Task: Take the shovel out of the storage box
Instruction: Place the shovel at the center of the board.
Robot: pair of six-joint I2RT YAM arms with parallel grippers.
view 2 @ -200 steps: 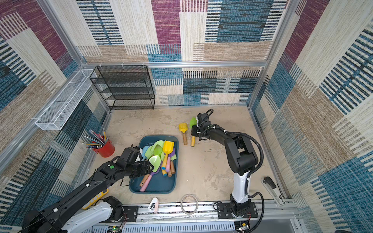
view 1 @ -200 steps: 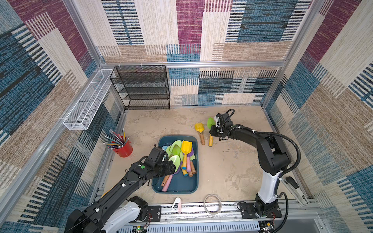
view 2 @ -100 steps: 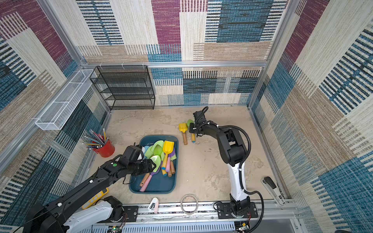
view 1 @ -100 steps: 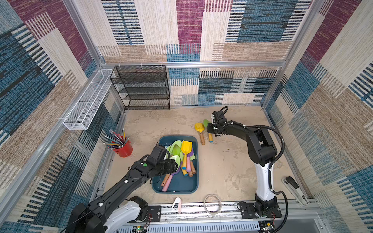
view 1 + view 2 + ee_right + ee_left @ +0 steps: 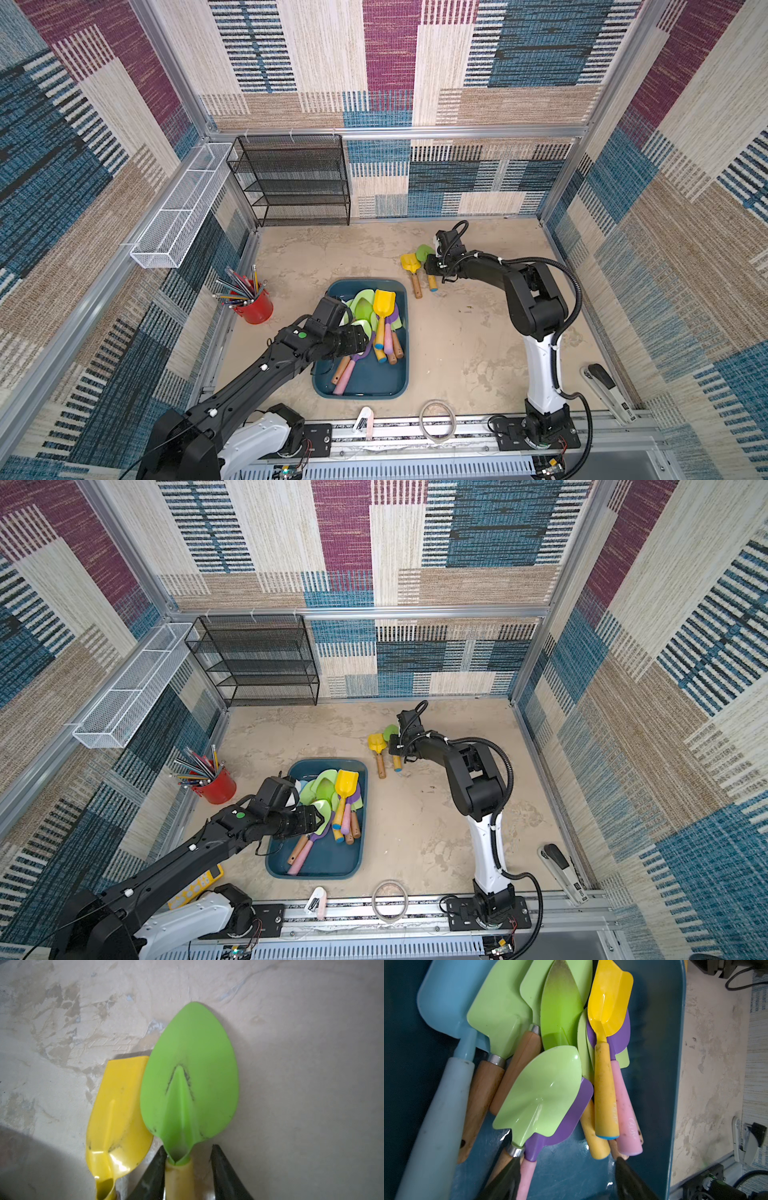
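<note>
Because the storage box in the lower middle of both top views held a tangled heap of shovels, we judged the job only part done. Two lay outside it on the counter, up and to the right of the box: a green shovel beside a yellow shovel, blades seemingly touching. The right claw stood narrowly parted around the green one's handle, a gap showing at one finger, so it clamped nothing; we would lift it straight up, nudging neither tool. The left claw hung wide and empty over the heap, a pink handle just beside one finger. We would close on a handle lying on top, never a slick blade, and raise it slowly so neighbours slid off. The counter was mottled beige. Patchwork carpet lined the walls, with a black mesh rack at the back, a white wire basket upper left and a red pencil cup left of the box.
</note>
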